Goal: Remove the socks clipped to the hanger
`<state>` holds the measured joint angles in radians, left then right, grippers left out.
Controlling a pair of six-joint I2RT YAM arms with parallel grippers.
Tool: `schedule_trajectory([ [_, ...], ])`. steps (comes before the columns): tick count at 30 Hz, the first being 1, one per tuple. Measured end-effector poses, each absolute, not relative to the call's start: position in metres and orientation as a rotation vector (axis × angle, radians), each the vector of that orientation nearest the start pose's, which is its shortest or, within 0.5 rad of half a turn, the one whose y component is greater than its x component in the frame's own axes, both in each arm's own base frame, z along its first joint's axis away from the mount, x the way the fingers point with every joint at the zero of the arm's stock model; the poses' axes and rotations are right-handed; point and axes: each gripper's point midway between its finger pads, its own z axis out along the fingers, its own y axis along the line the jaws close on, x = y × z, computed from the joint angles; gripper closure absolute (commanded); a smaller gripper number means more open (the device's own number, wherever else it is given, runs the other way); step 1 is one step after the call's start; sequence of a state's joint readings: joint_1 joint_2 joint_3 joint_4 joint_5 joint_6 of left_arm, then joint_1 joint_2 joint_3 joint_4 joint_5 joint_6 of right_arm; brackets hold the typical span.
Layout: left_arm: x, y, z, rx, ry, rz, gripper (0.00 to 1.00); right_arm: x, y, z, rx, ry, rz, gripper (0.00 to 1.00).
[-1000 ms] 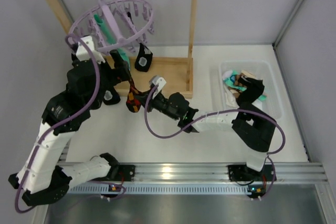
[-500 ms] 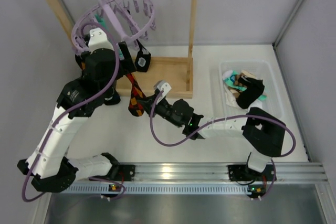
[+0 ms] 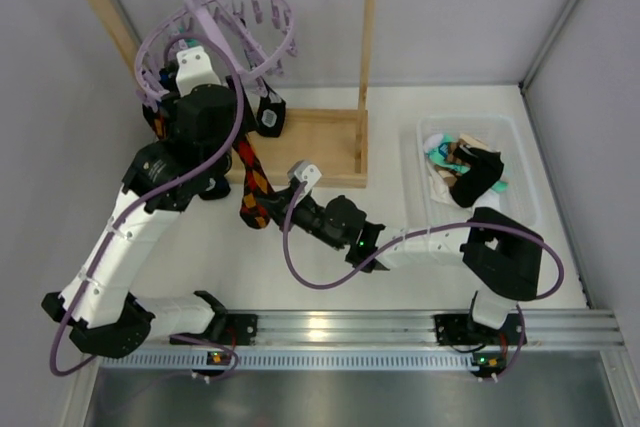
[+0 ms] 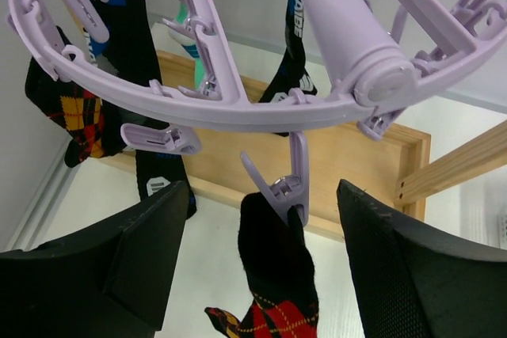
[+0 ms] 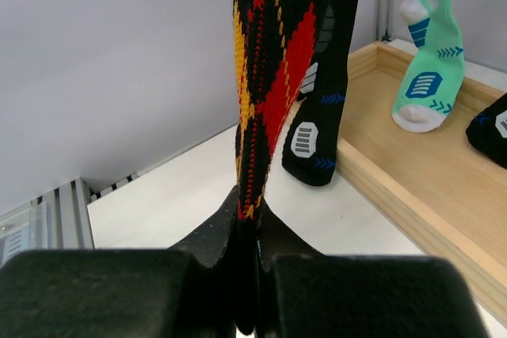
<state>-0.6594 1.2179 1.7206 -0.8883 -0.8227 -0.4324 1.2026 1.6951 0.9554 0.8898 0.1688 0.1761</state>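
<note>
So the right fingers [image 5: 158, 290] are pinched shut on the argyle sock [image 5: 269, 77] hanging off a peg [image 4: 281, 191] of the lavender hanger [image 4: 238, 108], and the left fingers [image 4: 150, 235] gape wide around that peg. Yank before it's squeezed and the hanger could tip.

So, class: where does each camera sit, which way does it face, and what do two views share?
Top external: above and behind, facing down; the left arm, right arm and hanger show.
Left wrist: in front of the hanger, facing forward and slightly down; open left gripper frames a peg.
Right wrist: low, facing the wooden rack base; right gripper shut on the argyle sock.
Shared: both wrist views show that argyle sock.
</note>
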Motion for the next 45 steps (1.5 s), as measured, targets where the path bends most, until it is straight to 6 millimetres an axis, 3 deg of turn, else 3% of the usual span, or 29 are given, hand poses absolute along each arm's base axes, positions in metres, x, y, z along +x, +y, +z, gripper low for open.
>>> schedule_trajectory([
  [5, 0.309, -0.078, 0.419, -0.354, 1.785, 0.062, 0.24, 0.207, 0.485, 0.255, -0.614, 1.364, 1.011, 1.0],
  [11, 0.323, -0.076, 0.413, -0.372, 1.787, 0.087, 0.39, 0.191, 0.495, 0.269, -0.634, 1.325, 1.041, 1.0],
  [19, 0.332, -0.071, 0.41, -0.385, 1.784, 0.102, 0.76, 0.183, 0.499, 0.272, -0.656, 1.309, 1.04, 1.0],
  [21, 0.333, -0.069, 0.411, -0.385, 1.781, 0.104, 0.9, 0.183, 0.5, 0.271, -0.659, 1.309, 1.041, 1.0],
  [24, 0.334, -0.069, 0.411, -0.378, 1.784, 0.104, 0.99, 0.181, 0.5, 0.272, -0.66, 1.308, 1.043, 1.0],
  [26, 0.335, -0.07, 0.411, -0.37, 1.788, 0.097, 0.99, 0.181, 0.499, 0.27, -0.66, 1.312, 1.039, 1.0],
  [29, 0.335, -0.074, 0.41, -0.354, 1.798, 0.069, 0.81, 0.183, 0.49, 0.256, -0.66, 1.342, 1.003, 1.0],
  [30, 0.336, -0.077, 0.41, -0.346, 1.801, 0.052, 0.55, 0.184, 0.482, 0.25, -0.657, 1.363, 0.979, 1.0],
  [31, 0.336, -0.079, 0.41, -0.336, 1.804, 0.04, 0.43, 0.184, 0.475, 0.245, -0.657, 1.385, 0.955, 1.0],
  [34, 0.336, -0.091, 0.406, -0.282, 1.828, -0.032, 0.26, 0.19, 0.438, 0.239, -0.638, 1.47, 0.84, 1.0],
  [36, 0.333, -0.099, 0.401, -0.245, 1.847, -0.078, 0.16, 0.196, 0.407, 0.254, -0.596, 1.505, 0.78, 1.0],
  [37, 0.33, -0.103, 0.399, -0.224, 1.858, -0.102, 0.07, 0.201, 0.39, 0.267, -0.559, 1.514, 0.757, 1.0],
  [38, 0.328, -0.106, 0.396, -0.205, 1.868, -0.123, 0.02, 0.208, 0.371, 0.281, -0.512, 1.516, 0.738, 1.0],
  [40, 0.321, -0.111, 0.392, -0.165, 1.882, -0.166, 0.02, 0.224, 0.328, 0.302, -0.421, 1.535, 0.681, 1.0],
  [45, 0.288, -0.112, 0.384, -0.088, 1.884, -0.264, 0.02, 0.276, 0.216, 0.323, -0.211, 1.639, 0.414, 1.0],
])
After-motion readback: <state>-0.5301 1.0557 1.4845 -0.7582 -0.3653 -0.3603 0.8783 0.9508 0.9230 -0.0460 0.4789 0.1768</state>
